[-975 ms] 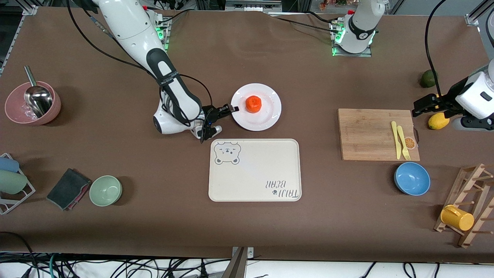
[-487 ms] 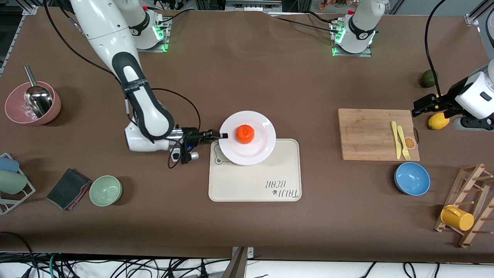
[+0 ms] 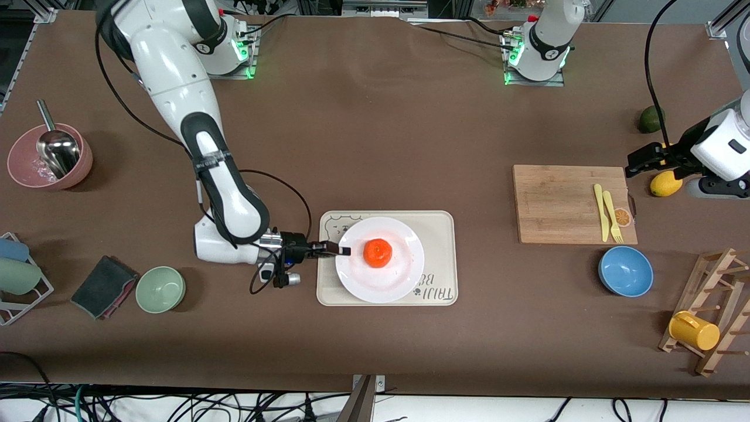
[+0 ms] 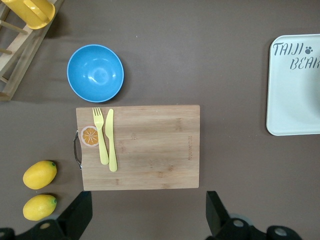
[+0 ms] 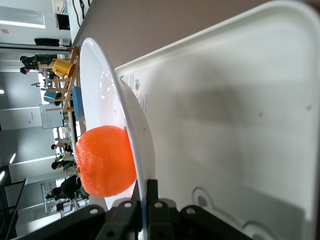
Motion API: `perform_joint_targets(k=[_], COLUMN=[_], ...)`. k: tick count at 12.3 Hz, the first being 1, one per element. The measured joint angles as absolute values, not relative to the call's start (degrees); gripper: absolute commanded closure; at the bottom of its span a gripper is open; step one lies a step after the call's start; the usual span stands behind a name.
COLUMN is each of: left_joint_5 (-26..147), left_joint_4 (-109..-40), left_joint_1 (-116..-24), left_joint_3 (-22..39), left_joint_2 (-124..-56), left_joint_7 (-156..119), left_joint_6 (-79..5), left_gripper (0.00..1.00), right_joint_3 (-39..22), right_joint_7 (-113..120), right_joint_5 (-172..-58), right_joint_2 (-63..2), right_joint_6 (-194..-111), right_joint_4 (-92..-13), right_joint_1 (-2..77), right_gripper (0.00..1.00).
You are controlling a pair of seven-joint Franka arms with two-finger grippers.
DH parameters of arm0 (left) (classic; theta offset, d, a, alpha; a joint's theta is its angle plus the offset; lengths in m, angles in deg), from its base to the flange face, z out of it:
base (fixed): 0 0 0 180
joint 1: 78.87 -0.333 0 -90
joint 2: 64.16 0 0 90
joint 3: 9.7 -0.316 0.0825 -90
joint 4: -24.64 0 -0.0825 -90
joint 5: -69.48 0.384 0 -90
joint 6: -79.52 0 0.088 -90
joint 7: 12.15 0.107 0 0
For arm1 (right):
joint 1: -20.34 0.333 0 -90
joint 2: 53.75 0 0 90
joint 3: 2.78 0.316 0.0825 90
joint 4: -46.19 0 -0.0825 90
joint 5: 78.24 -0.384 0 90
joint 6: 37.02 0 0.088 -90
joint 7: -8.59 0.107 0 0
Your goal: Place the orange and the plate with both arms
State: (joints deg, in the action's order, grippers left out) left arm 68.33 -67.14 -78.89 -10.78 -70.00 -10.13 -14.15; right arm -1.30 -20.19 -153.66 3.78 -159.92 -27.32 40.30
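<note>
The white plate (image 3: 405, 246) is level over the cream bear tray (image 3: 440, 227), with the orange (image 3: 378, 252) at its middle. My right gripper (image 3: 342, 251) is shut on the plate's rim, at the edge toward the right arm's end of the table. In the right wrist view the rim sits pinched between the fingers (image 5: 159, 199), the orange (image 5: 105, 160) rests on the plate (image 5: 107, 90), and the tray (image 5: 225, 100) lies just under it with a shadow between. My left gripper (image 3: 636, 161) waits open and holds nothing, above the table beside the cutting board (image 4: 145, 147).
The wooden cutting board (image 3: 562, 202) carries a yellow fork and knife (image 3: 608, 214). A blue bowl (image 3: 626, 271), lemons (image 3: 665, 183), an avocado (image 3: 650, 119) and a rack with a yellow mug (image 3: 694, 330) lie nearby. A green bowl (image 3: 160, 289), grey cloth (image 3: 104, 286) and pink bowl (image 3: 50, 155) lie toward the right arm's end.
My right arm has carried the plate with the orange from the bare table toward the front camera, to over the bear tray. The left arm has not moved.
</note>
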Motion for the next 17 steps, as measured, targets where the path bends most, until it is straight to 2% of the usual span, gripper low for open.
perform_joint_targets(k=[2, 3, 4, 8, 10, 13, 15, 17], left_joint_5=[68.3, 68.3, 68.3, 68.3, 68.3, 68.3, 68.3, 68.3], left_joint_4=[-67.1, -67.1, -67.1, -67.1, -67.1, -67.1, -67.2, -67.2], left_joint_1=[-78.9, -78.9, -78.9, -78.9, -78.9, -78.9, -78.9, -78.9], left_joint_3=[-10.8, -10.8, -10.8, -10.8, -10.8, -10.8, -10.8, -10.8], left_joint_2=[-70.0, -70.0, -70.0, -70.0, -70.0, -70.0, -70.0, -70.0], left_joint_7=[-10.1, -10.1, -10.1, -10.1, -10.1, -10.1, -10.1, -10.1], left_joint_6=[-14.1, -14.1, -14.1, -14.1, -14.1, -14.1, -14.1, -14.1], left_gripper=[0.00, 0.00, 0.00, 0.00, 0.00, 0.00, 0.00, 0.00], right_joint_3=[-1.2, -1.0, -1.0, -1.0, -1.1, -1.1, -1.2, -1.2], right_joint_7=[-20.2, -20.2, -20.2, -20.2, -20.2, -18.5, -10.6, -2.3], right_joint_5=[-154.5, -155.0, -155.3, -155.2, -150.3, -133.7, -118.2, -100.8], right_joint_2=[6.1, 6.7, 7.0, 7.0, 6.2, 2.8, -0.3, -3.6], right_joint_6=[-161.5, -162.2, -162.6, -163.0, -163.0, -162.9, -162.0, -156.5], right_joint_4=[-25.5, -25.1, -24.9, -24.0, -22.9, -22.9, -23.2, -23.6], right_joint_1=[40.7, 41.1, 41.6, 42.4, 42.3, 42.3, 42.3, 42.4], right_gripper=[1.00, 0.73, 0.01, 0.00, 0.00, 0.00, 0.00, 0.00])
